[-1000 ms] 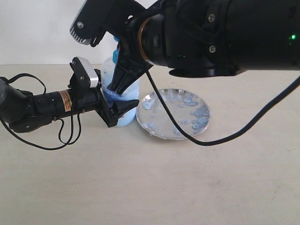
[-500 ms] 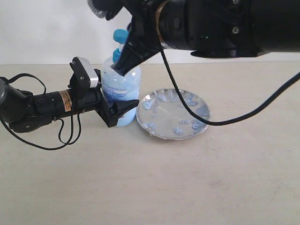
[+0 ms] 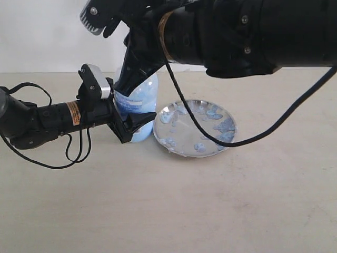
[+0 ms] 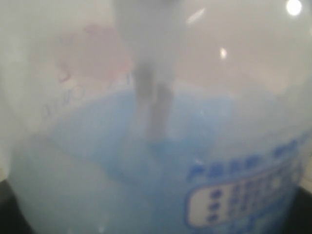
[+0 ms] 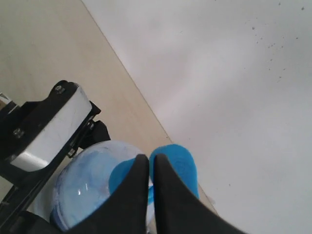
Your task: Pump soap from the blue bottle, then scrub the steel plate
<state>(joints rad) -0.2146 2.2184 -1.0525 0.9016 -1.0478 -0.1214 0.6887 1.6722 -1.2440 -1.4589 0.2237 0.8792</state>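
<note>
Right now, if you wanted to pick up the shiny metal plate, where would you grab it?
Pinch the raised rim of the steel plate on its right side in the exterior view. It lies flat and shallow, so only the rim offers an edge, and the blue bottle crowds its left side. Soap blobs may make it slippery.

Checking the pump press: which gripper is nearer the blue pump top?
Right. The right gripper is directly at the blue pump top, coming from above with its fingers together. The left gripper is lower, clamped around the body of the blue bottle.
</note>
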